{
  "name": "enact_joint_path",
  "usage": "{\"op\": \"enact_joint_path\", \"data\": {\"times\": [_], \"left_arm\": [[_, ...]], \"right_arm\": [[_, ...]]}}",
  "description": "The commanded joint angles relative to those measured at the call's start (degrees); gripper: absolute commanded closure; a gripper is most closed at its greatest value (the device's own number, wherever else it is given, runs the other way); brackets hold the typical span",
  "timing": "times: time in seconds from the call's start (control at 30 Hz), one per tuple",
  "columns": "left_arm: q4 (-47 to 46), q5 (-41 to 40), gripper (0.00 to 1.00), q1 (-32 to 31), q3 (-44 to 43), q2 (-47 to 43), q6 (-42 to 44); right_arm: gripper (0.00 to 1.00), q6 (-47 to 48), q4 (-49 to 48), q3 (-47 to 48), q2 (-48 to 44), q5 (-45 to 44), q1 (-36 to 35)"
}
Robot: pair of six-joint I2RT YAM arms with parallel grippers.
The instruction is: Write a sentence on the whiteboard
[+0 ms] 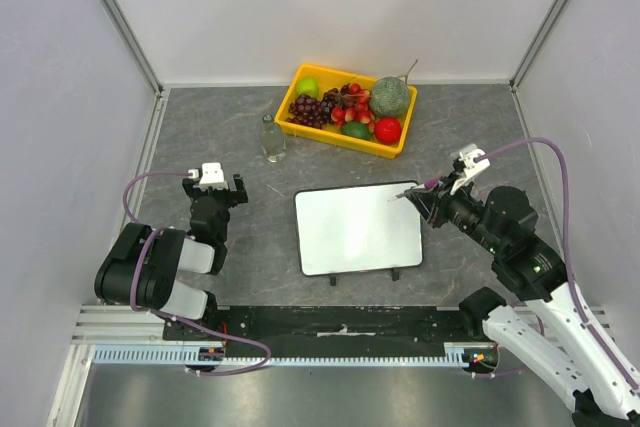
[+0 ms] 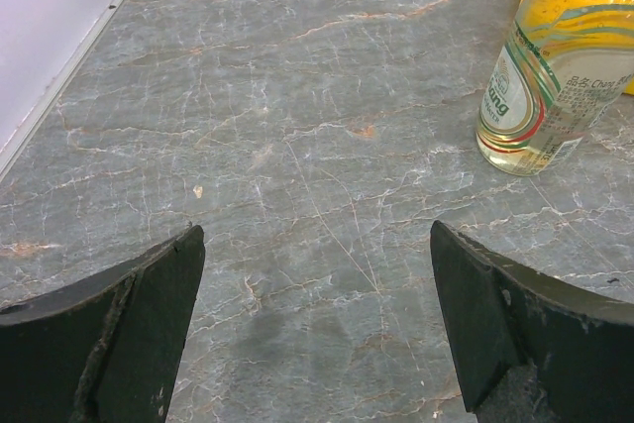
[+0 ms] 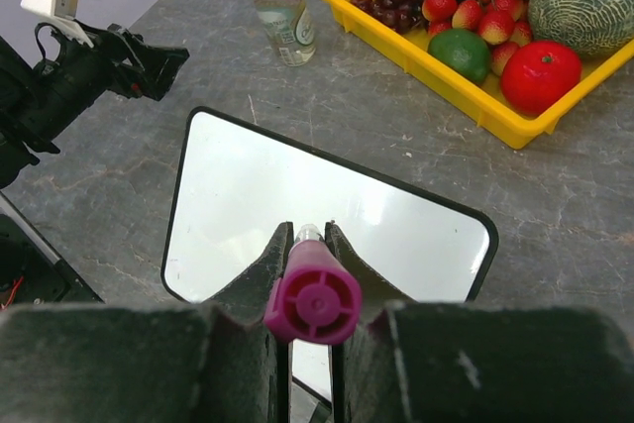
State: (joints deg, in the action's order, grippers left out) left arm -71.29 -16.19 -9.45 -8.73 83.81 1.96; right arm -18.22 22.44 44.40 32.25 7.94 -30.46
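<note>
Right pincer (image 3: 309,230) of mine is squeezed nearly shut around a pink marker (image 3: 313,299). The writing tip pokes out in front so it can reach down to the whiteboard (image 1: 355,232). The marker hangs over the board's far right corner, close to the rim. The tip does not touch the white yet.

The board stands tilted on the tabletop (image 1: 200,127), right in front of me, so an arm can reach all of it. It looks blank. I see no letters, so I think the sentence is not begun.

My left pincer (image 1: 222,179) is wide open and holds nothing. It sits well to the left of the board, out of the way. A bottle (image 3: 282,7) and a yellow tray (image 3: 416,64) of fruit stand beyond the board's far edge, where writing should not bump them.
</note>
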Motion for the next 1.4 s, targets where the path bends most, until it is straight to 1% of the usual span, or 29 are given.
{"op": "enact_joint_path", "data": {"times": [0.0,0.3,0.47,0.63,0.67,0.7,0.77,0.8,0.83,0.87,0.9,0.93,0.97,1.07,1.1,1.17,1.23,1.3,1.37], "left_arm": [[-1.66,-0.07,0.00,0.22,-1.20,-0.23,0.33],[-1.75,-0.07,0.00,0.22,-1.20,-0.23,0.24],[-1.66,-0.07,0.00,0.22,-1.29,-0.23,0.33],[-1.75,-0.69,0.00,0.31,-1.03,-0.40,0.24],[-1.49,-2.87,0.00,0.31,-1.55,-0.66,-0.72],[1.30,-2.28,0.00,0.40,-1.99,-1.71,-0.90],[-3.74,-0.79,0.00,0.14,0.89,-3.12,0.06],[-5.08,-1.56,0.00,-0.30,2.39,-4.95,0.85],[-3.52,-1.83,0.00,-0.82,3.19,-7.58,1.03],[0.84,-2.53,0.00,-1.09,2.76,-11.79,0.95],[11.59,-3.41,0.00,-1.09,0.41,-16.18,-1.32],[23.36,-4.20,0.00,-1.01,-3.19,-21.01,-5.95],[34.70,-4.21,0.00,-1.01,-7.57,-23.93,-9.31],[55.05,-1.93,0.00,-1.01,-16.46,-26.77,-20.91],[58.94,0.43,0.00,-1.01,-18.41,-26.60,-23.64],[64.33,8.50,0.00,-1.01,-21.84,-25.72,-25.50],[65.75,18.33,0.00,-1.01,-23.43,-24.66,-27.17],[62.69,23.37,0.00,-1.01,-22.13,-24.49,-29.45],[57.43,29.51,0.00,-1.01,-20.02,-23.87,-30.52]], "right_arm": [[1.00,-0.76,-6.17,-0.98,3.07,2.16,0.22],[1.00,-4.10,-17.24,-1.95,11.33,7.17,0.22],[1.00,-5.07,-20.32,-0.55,14.94,8.93,0.31],[1.00,-5.95,-20.85,0.51,16.27,9.46,0.22],[1.00,-5.78,-20.77,0.51,16.18,9.37,0.22],[1.00,-5.78,-20.68,0.42,16.09,9.37,0.22],[1.00,-5.78,-20.24,0.42,16.09,9.02,0.22],[1.00,-5.69,-19.89,0.51,16.26,9.02,0.22],[1.00,-5.60,-19.63,0.60,16.35,8.93,0.22],[1.00,-5.43,-19.45,0.77,16.53,9.02,0.22],[1.00,-5.42,-19.19,0.86,16.70,9.02,0.22],[1.00,-5.34,-19.10,0.86,16.88,8.93,0.31],[1.00,-5.08,-19.10,0.95,17.14,9.10,0.14],[1.00,-4.55,-18.83,1.30,17.76,9.37,0.31],[1.00,-4.37,-18.92,1.39,17.93,9.46,0.22],[1.00,-4.11,-18.66,1.48,17.76,9.72,0.22],[1.00,-3.84,-18.48,1.48,17.41,9.81,0.31],[1.00,-3.67,-18.66,1.13,16.71,9.98,0.22],[1.00,-3.75,-19.35,0.51,16.79,11.03,0.31]]}}
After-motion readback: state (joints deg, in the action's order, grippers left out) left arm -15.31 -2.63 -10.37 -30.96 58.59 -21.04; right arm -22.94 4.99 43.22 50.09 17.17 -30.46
